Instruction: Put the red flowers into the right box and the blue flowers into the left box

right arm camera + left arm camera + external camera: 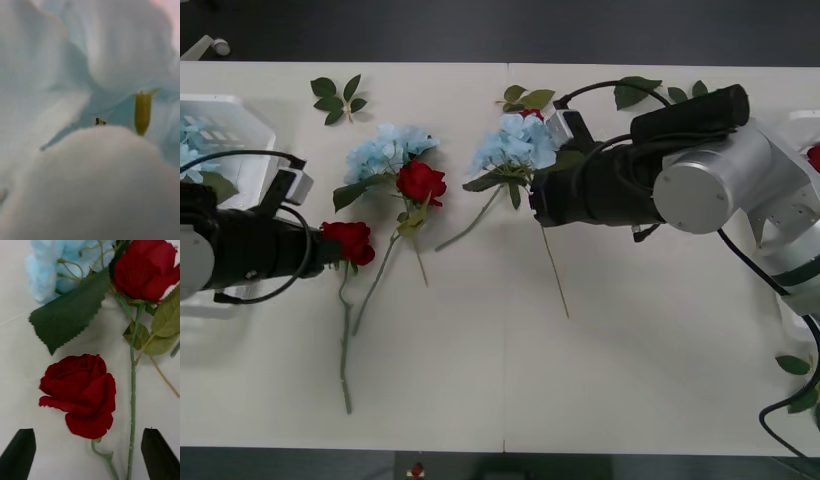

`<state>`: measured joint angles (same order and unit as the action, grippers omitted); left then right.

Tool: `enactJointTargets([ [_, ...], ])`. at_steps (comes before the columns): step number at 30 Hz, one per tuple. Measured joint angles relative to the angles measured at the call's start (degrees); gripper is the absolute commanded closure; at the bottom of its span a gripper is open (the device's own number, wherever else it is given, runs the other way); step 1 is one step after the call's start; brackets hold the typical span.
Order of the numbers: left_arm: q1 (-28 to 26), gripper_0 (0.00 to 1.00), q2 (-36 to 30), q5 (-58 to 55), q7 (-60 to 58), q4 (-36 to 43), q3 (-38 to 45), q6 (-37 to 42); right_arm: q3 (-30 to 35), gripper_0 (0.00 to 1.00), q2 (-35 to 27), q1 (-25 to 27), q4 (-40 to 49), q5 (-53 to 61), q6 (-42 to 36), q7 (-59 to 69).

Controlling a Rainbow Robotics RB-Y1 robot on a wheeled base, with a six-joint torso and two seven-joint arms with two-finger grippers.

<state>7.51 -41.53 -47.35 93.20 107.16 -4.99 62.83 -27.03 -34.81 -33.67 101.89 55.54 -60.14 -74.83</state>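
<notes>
Red flowers (80,395) between left hand (90,453) spread fingers, right hand state unclear.

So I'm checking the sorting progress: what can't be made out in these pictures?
- Right gripper: in the front view the arm hides its fingers at the blue flower; the right wrist view is blurred petals.
- Right box: cut by the front view's edge, behind the arm.
- Left box: its contents are partly cut off.

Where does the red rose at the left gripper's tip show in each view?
Front view: left of centre, rose at the left arm's tip.
Left wrist view: rose central, just beyond the open fingers.
Right wrist view: not in it.
Shared landmark: the blue cluster beyond the rose.
</notes>
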Motion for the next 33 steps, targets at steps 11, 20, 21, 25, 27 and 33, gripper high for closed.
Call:
enactJointTargets([
  [11, -0.9, 0.1, 2.9, -2.3, 3.0, 1.4, -1.6, -4.3, 12.1, 1.0, 0.8, 9.1, 9.1, 12.3, 0.0, -19.7],
  [20, -6.3, 0.0, 2.9, -33.0, 24.9, 1.0, 13.2, 1.6, 17.9, 1.0, 5.9, 13.9, 10.0, 21.5, 0.0, -33.6],
  [21, -6.8, 0.0, 2.9, -36.5, 26.5, 0.2, 14.3, 2.1, 17.9, 1.0, 6.3, 14.1, 10.0, 22.4, 0.0, -34.1],
  [25, -8.3, 0.0, 2.9, -51.6, 41.9, -5.2, 15.3, 4.1, 17.9, 1.0, 7.6, 15.0, 10.0, 27.0, 0.1, -34.3],
  [27, -8.8, 0.0, 2.9, -57.0, 51.1, -7.9, 14.6, 5.1, 17.9, 1.0, 8.1, 15.4, 10.1, 28.6, 0.1, -34.3],
  [33, -9.3, 0.0, 3.0, -67.9, 58.0, -12.3, 7.9, 6.2, 17.9, 1.0, 9.0, 15.6, 10.3, 34.4, 1.6, -34.4],
])
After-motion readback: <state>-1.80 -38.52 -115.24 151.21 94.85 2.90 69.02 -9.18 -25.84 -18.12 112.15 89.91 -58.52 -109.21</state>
